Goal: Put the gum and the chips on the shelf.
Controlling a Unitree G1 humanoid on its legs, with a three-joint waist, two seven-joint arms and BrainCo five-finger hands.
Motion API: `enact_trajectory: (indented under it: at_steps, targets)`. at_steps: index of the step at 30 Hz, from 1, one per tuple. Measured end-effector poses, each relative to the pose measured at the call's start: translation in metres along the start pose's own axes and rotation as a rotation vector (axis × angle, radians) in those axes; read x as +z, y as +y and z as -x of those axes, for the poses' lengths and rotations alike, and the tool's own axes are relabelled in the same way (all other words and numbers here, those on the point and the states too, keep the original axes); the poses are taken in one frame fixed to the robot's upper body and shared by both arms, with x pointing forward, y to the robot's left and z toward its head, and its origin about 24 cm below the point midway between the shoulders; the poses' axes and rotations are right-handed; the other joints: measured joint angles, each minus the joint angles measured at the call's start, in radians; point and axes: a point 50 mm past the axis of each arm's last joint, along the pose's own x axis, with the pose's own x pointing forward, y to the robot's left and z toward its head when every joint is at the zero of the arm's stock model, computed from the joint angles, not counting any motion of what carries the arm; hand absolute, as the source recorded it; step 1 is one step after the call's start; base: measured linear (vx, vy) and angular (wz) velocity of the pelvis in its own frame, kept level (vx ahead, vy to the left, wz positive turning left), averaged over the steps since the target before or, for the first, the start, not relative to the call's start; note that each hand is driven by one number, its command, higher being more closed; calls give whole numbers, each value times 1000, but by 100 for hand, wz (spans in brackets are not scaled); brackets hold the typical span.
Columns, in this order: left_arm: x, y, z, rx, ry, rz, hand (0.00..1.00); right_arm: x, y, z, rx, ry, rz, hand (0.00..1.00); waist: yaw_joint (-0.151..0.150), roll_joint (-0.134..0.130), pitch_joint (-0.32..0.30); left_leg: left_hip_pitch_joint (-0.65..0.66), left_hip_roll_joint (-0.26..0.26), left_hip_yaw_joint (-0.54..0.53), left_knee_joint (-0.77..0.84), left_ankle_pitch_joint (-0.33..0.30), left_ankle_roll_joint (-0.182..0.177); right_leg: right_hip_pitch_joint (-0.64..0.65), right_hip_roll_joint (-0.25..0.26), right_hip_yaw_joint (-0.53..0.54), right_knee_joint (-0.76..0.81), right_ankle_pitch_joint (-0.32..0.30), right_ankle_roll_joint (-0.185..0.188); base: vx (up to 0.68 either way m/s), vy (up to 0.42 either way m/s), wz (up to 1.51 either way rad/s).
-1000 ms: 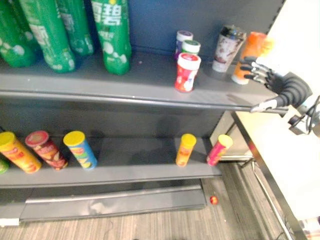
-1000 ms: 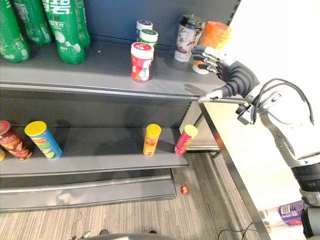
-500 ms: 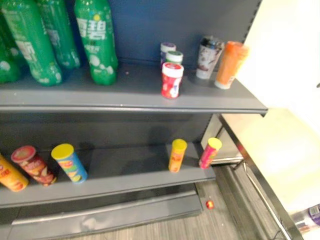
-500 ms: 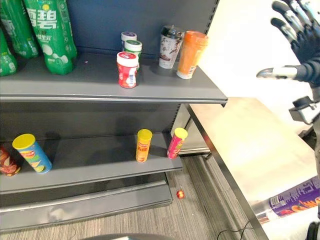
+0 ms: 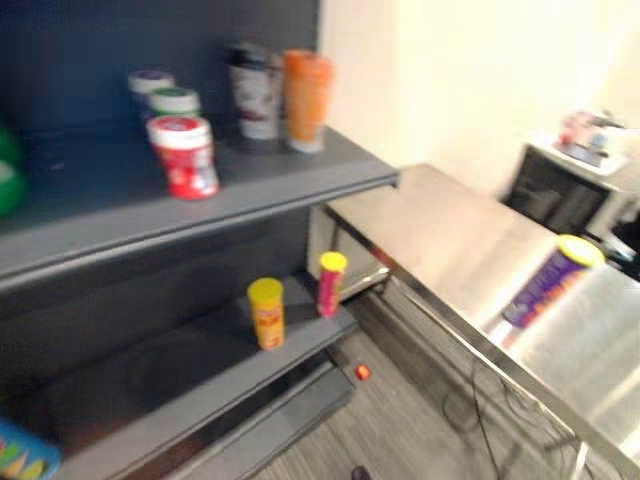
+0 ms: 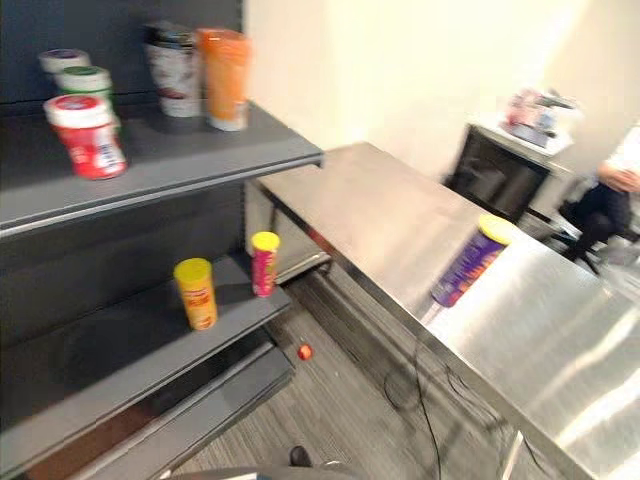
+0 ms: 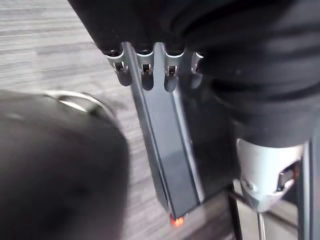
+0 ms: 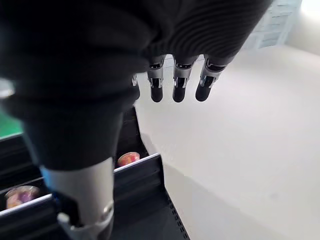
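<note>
The purple chips can point(image 6: 468, 262) stood on the steel table point(image 6: 560, 340), well apart from the shelves. A red gum jar point(image 5: 183, 155) stood on the upper shelf point(image 5: 300, 185). The right hand point(image 8: 177, 82) was open with relaxed fingers, holding nothing. The left hand point(image 7: 165, 67) was open too.

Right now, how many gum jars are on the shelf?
3, on the upper shelf: red jar in front, green-lidded jar behind it, purple-lidded jar rearmost. More may be hidden.
</note>
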Motion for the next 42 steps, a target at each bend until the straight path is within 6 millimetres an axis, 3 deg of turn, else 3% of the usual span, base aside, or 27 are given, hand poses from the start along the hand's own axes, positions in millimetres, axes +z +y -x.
enact_trajectory:
  at_steps: [2,4,5,6,7,8,9,10,11,12,14,18,19,20,21,22,24,25,28,29,30,31,32,33,34,37,42]
  targets:
    - [5,-9,-4,-38,-2,-55,0,4,-7,-4,-49,-69,19,0,-30,-7,0,29,6,66,-49,47,-21,25,-112,-75,194,-28,-46,-3,-85,-87]
    - [13,-10,-6,-54,-18,-92,0,3,-14,-8,-100,-104,27,0,-41,-15,7,32,0,95,-13,49,-26,49,-171,-127,219,59,-71,-16,-131,-90]
    - [15,-17,-10,-89,3,-131,0,-2,-19,-14,-141,-113,41,0,-45,-6,37,-7,-28,76,0,10,-8,43,-163,-161,138,107,-115,-148,-31,-104]
    - [13,-29,-11,-123,18,-143,0,-3,-28,-14,-182,-114,60,0,-52,47,25,-26,-95,72,-102,32,37,86,-146,-153,-31,158,-89,-192,35,-114]
    - [12,-37,-10,-146,14,-150,0,-2,-33,-17,-212,-131,70,0,-32,85,36,-17,-108,101,-157,75,76,79,-149,-169,-2,128,-88,-105,88,-131]
    - [12,-37,-10,-148,9,-169,0,1,-35,-20,-233,-155,80,0,-23,82,42,-7,-108,211,-176,96,72,45,-200,-197,160,49,-91,-3,-26,-165]
    - [9,-34,-10,-148,29,-197,0,2,-34,-23,-231,-173,91,0,-29,82,43,-2,-106,259,-173,99,71,67,-244,-235,190,38,-87,16,-99,-153]
    - [5,-30,-9,-143,40,-209,0,3,-32,-26,-230,-189,87,0,-26,77,39,-2,-103,295,-169,99,70,85,-262,-265,167,58,-71,55,-163,-155]
    - [3,-24,-8,-133,53,-230,0,5,-29,-30,-227,-221,72,0,-16,63,37,-7,-86,362,-145,99,68,109,-277,-326,63,101,-29,18,-200,-183]
    - [0,-23,-7,-134,65,-245,0,6,-26,-37,-208,-248,56,0,-6,71,37,-12,-65,415,-142,110,57,113,-249,-419,-26,116,-7,11,-207,-176]
    - [4,-24,-9,-142,58,-264,0,7,-22,-46,-175,-271,46,0,-7,74,36,-2,-43,473,-141,123,40,123,-216,-467,-130,116,-7,0,-236,-129]
    - [24,-39,-15,-165,-5,-259,0,2,-22,-62,-101,-247,67,0,-11,64,39,41,-35,571,-157,159,0,137,-181,-465,-222,116,-8,31,-189,-66]
    - [28,-42,-16,-166,-23,-253,0,-1,-24,-63,-101,-231,69,0,-15,58,40,56,-29,573,-143,175,9,155,-178,-455,-236,116,-8,114,-196,-20]
    - [31,-41,-16,-160,-31,-250,0,-2,-26,-62,-107,-228,68,0,-33,42,46,47,5,563,-62,178,7,182,-175,-455,-261,117,-10,116,-171,-6]
    - [34,-39,-17,-148,-39,-245,0,-2,-26,-61,-116,-231,59,0,-31,23,59,22,33,554,5,162,2,200,-177,-452,-269,117,-10,56,-64,8]
    - [42,-43,-19,-140,-63,-237,0,-2,-29,-58,-151,-243,51,0,-32,6,69,-22,5,485,-8,102,-29,207,-196,-438,-284,117,-10,-32,54,-2]
    - [52,-51,-19,-146,-110,-202,0,-1,-32,-52,-192,-253,39,0,-24,22,72,-39,-83,396,-194,204,37,202,-194,-438,-291,109,1,-37,109,-11]
    - [54,-52,-19,-144,-117,-192,0,-1,-31,-52,-195,-255,32,0,-24,15,79,-41,-89,369,-189,208,41,207,-196,-438,-292,110,1,14,-14,-25]
    - [60,-34,-20,-65,-139,-107,0,6,-24,-61,-181,-337,-4,0,-4,-36,107,-71,-76,42,-68,205,47,241,-178,-385,-348,122,-5,36,-141,-58]
    - [61,-22,-20,-12,-137,-36,0,9,-14,-72,-155,-401,-57,0,21,-65,119,-120,-54,-121,91,198,71,260,-162,-334,-351,129,-12,26,-92,-157]
    - [55,-23,-19,4,-125,42,0,15,-6,-84,-130,-474,-112,0,60,-58,131,-179,-118,-350,142,51,7,250,-160,-252,-344,130,-14,14,-1,-148]
    - [54,-25,-19,1,-124,54,0,17,-7,-86,-130,-486,-113,0,69,-50,137,-178,-133,-380,128,41,4,249,-156,-242,-343,130,-14,-18,183,-171]
    - [44,-33,-17,-6,-103,116,0,23,-9,-96,-124,-522,-105,0,106,8,145,-170,-159,-463,47,47,14,242,-115,-190,-342,121,-1,44,142,-113]
    - [39,-28,-15,12,-89,145,0,23,-11,-96,-139,-539,-129,0,112,10,143,-129,-172,-476,-3,25,-17,236,-121,-161,-344,95,28,79,93,-95]
    - [37,-27,-15,20,-85,156,0,24,-13,-97,-145,-543,-128,0,101,9,144,-116,-178,-468,-28,28,-22,231,-128,-161,-345,89,34,78,16,-20]
    - [33,-25,-14,37,-72,191,0,22,-16,-100,-162,-531,-127,0,104,9,144,-108,-197,-473,-62,48,-30,225,-144,-152,-352,78,37,-3,-3,3]
    - [25,-26,-11,47,-54,198,0,12,-18,-93,-221,-484,-154,0,114,9,145,-71,-177,-481,-147,95,-49,225,-121,-154,-342,67,20,-41,-76,4]
